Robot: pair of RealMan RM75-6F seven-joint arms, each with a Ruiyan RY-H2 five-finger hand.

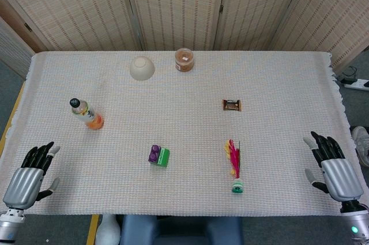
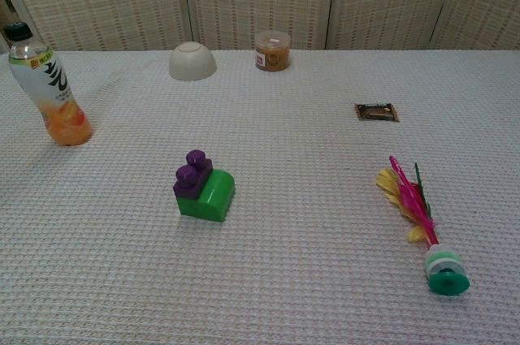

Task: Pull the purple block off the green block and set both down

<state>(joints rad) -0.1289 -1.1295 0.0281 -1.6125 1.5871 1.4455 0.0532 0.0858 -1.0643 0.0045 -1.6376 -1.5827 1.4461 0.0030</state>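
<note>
The purple block point(image 1: 154, 153) point(image 2: 192, 174) is stuck on the left part of the green block point(image 1: 163, 157) point(image 2: 211, 196); the pair lies near the table's front middle. My left hand point(image 1: 30, 176) hovers at the front left corner with fingers spread and nothing in it. At the front right corner my right hand point(image 1: 332, 168) hovers the same way, fingers apart and holding nothing. Both hands are far from the blocks. Neither hand shows in the chest view.
A juice bottle point(image 1: 86, 113) point(image 2: 49, 89) stands at the left. An upturned white bowl point(image 1: 142, 67) point(image 2: 192, 61) and a brown jar point(image 1: 184, 59) point(image 2: 272, 50) sit at the back. A small brown packet point(image 1: 232, 105) point(image 2: 376, 111) lies right of centre, a feathered shuttlecock point(image 1: 234, 167) point(image 2: 416, 219) nearer the front.
</note>
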